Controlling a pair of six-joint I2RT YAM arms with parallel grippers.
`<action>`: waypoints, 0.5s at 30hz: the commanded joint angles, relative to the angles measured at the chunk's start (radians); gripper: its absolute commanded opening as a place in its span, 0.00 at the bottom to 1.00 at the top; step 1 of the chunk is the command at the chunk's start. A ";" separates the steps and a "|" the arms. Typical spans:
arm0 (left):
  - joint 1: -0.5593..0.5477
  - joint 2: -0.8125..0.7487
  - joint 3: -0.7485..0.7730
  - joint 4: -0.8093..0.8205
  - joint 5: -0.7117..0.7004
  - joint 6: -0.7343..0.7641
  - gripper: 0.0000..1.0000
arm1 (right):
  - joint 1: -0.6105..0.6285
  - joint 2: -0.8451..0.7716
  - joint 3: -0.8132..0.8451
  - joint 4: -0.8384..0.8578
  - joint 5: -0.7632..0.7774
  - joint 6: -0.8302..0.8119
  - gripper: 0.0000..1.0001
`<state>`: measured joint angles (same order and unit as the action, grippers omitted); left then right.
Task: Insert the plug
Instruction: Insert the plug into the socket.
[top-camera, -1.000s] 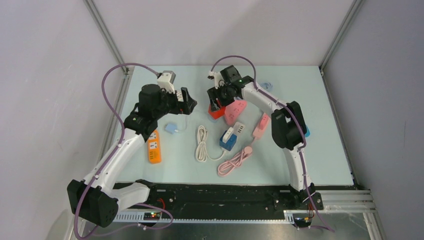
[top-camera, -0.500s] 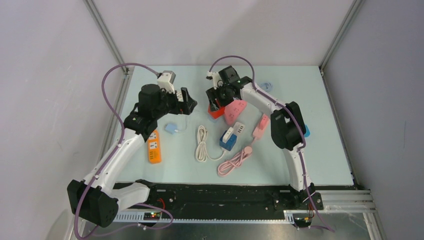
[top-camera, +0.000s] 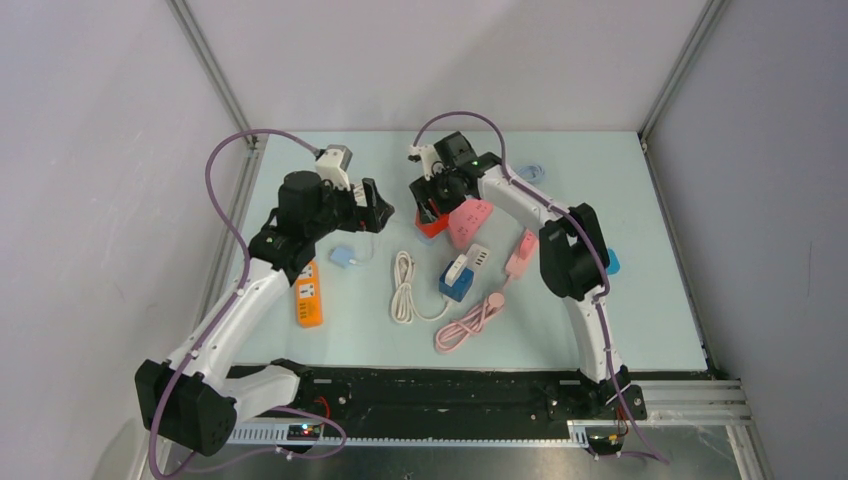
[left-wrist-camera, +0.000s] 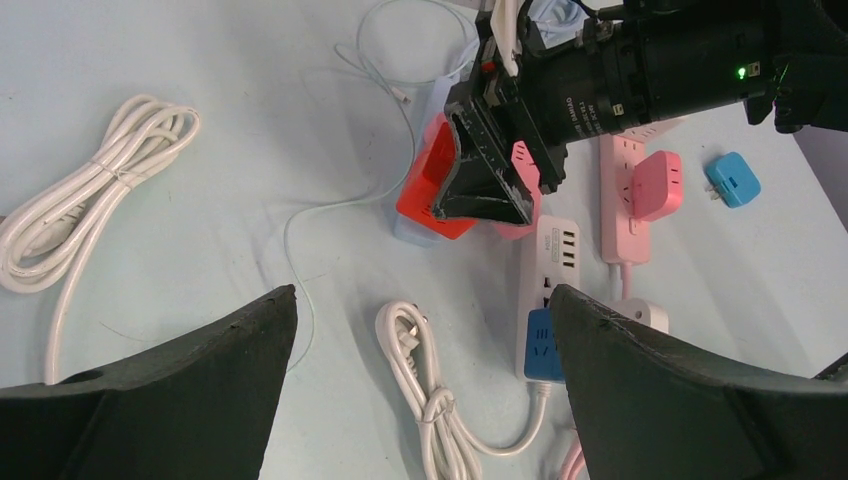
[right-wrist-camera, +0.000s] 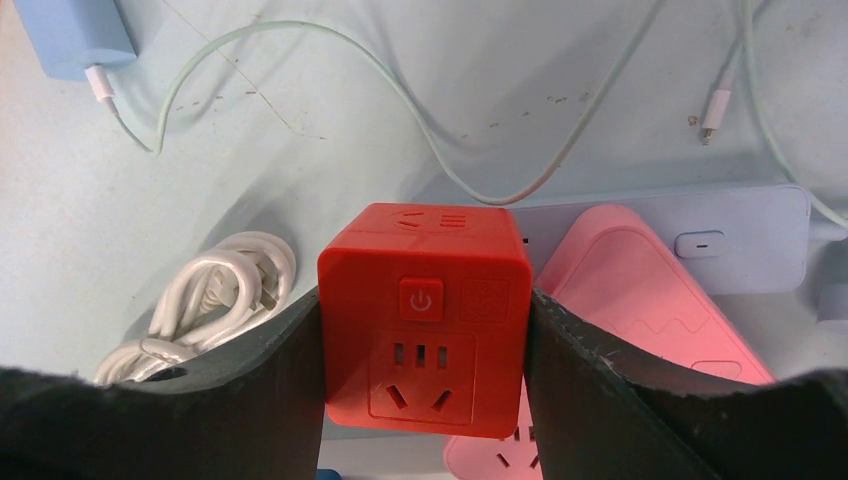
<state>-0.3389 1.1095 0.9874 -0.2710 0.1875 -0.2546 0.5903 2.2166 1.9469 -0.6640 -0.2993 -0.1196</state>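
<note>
Red cube-shaped plastic plug adapter (right-wrist-camera: 425, 250) sits pinched in the right gripper (right-wrist-camera: 425, 350), socket face toward its camera, likely held for pressing into the pale blue power strip (right-wrist-camera: 740, 240) just beyond. Left gripper (left-wrist-camera: 420, 300) hovers opposite, spread wide, empty.

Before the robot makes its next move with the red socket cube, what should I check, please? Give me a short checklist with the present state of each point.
1. Grip: right gripper shut on the red socket cube, both fingers against its sides: ok.
2. Socket face of the cube uncovered, toward the wrist camera: ok.
3. Other arm: left gripper open and empty: ok.
4. The thin cable free of the right fingers: ok.
5. The pink adapter apart from the cube: cannot tell, a finger hides the gap.
6. Cube lifted off the table: cannot tell.
</note>
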 joint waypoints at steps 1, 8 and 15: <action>0.008 -0.034 -0.005 0.028 0.013 -0.009 1.00 | 0.000 0.017 -0.044 -0.017 0.147 -0.118 0.10; 0.009 -0.035 -0.007 0.029 0.022 -0.008 1.00 | -0.013 0.013 -0.058 0.021 0.224 -0.189 0.09; 0.009 -0.038 -0.008 0.028 0.021 -0.002 1.00 | -0.016 0.025 -0.041 0.003 0.208 -0.190 0.09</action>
<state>-0.3386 1.0977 0.9871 -0.2707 0.1917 -0.2546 0.6155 2.2112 1.9144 -0.6182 -0.2527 -0.2420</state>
